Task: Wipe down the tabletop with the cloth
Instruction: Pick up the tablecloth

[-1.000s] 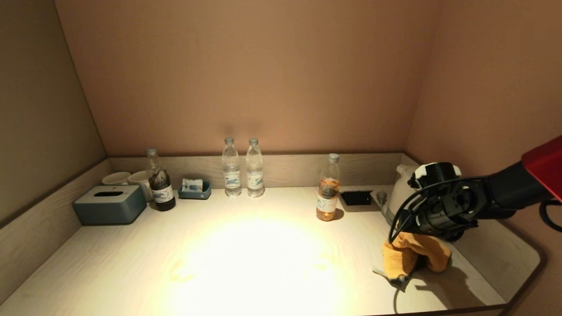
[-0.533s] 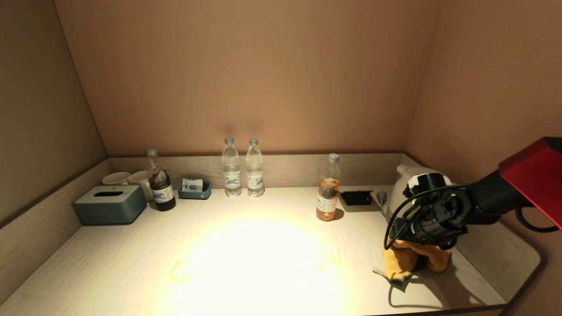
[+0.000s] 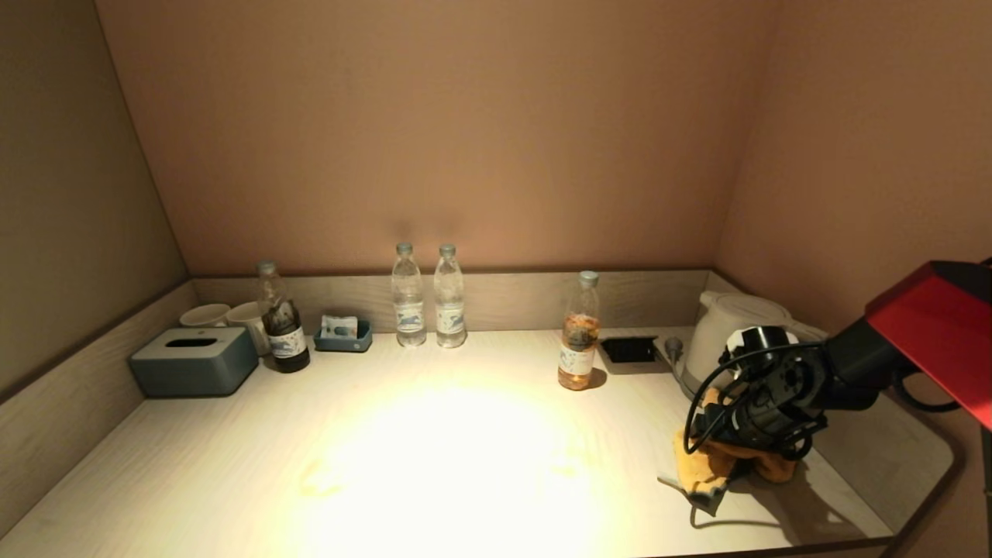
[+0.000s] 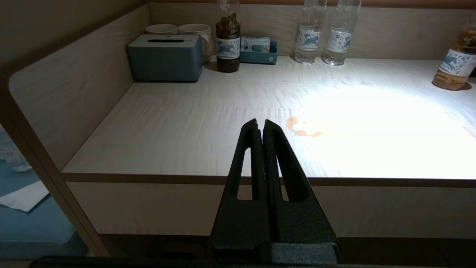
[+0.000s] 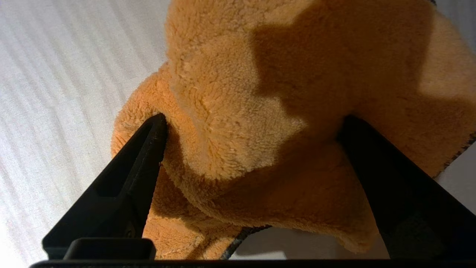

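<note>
- Pale wood-grain desk (image 3: 232, 457), low rim, pinkish walls (image 3: 434, 132).
- Four bottles (image 3: 408, 296), two cups (image 3: 206, 315).
- Right hand (image 5: 253, 123) spread over cloth (image 5: 238, 93); left hand (image 4: 260, 124) together.

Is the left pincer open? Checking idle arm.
No, in the left wrist view the left pincer has its fingers pressed together.

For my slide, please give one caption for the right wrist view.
Open right claw pressed down astride the bunched orange cloth on the pale tabletop.
</note>
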